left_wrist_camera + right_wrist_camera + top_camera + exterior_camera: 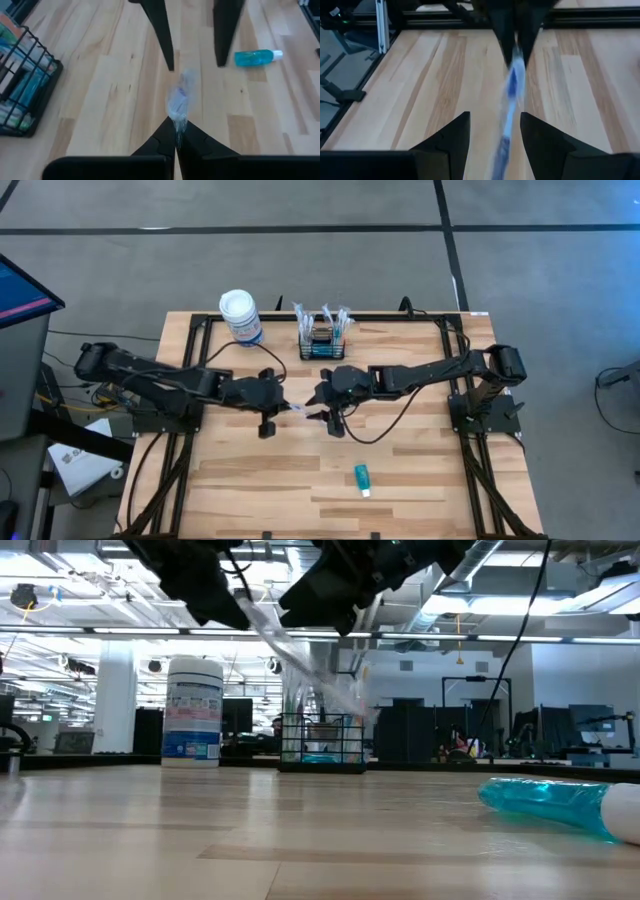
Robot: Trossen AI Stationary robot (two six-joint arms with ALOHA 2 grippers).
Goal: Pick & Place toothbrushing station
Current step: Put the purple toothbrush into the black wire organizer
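a hand-over looks to be the step in hand. the left end effector [283,406] has its 2 fingers pressed together on one end of a wrapped toothbrush [297,409], holding it up over the middle of the table [400,490]. the right end effector [322,408] faces it with its fingers apart, one on each side of the wrapper's free end, not yet closed on it. from the right wrist view the toothbrush [511,100] runs between those spread fingers, blurred.

the toothbrushing station [322,344], a small black wire-mesh basket, stands at the far edge of the table, well apart from both end effectors, with several wrapped brushes already upright in it. a white-lidded canister [241,317] stands just beside it.

next, i judge, the right fingers must close on the wrapper before the left lets go, then carry it to the basket.

the wrapper is thin, clear and crinkly, likely slippery, with a slim blue brush inside. the basket is rigid open mesh. the table is pale striped wood, smooth. a teal tube [361,479] with a white cap lies near the front edge, rounded and glossy.
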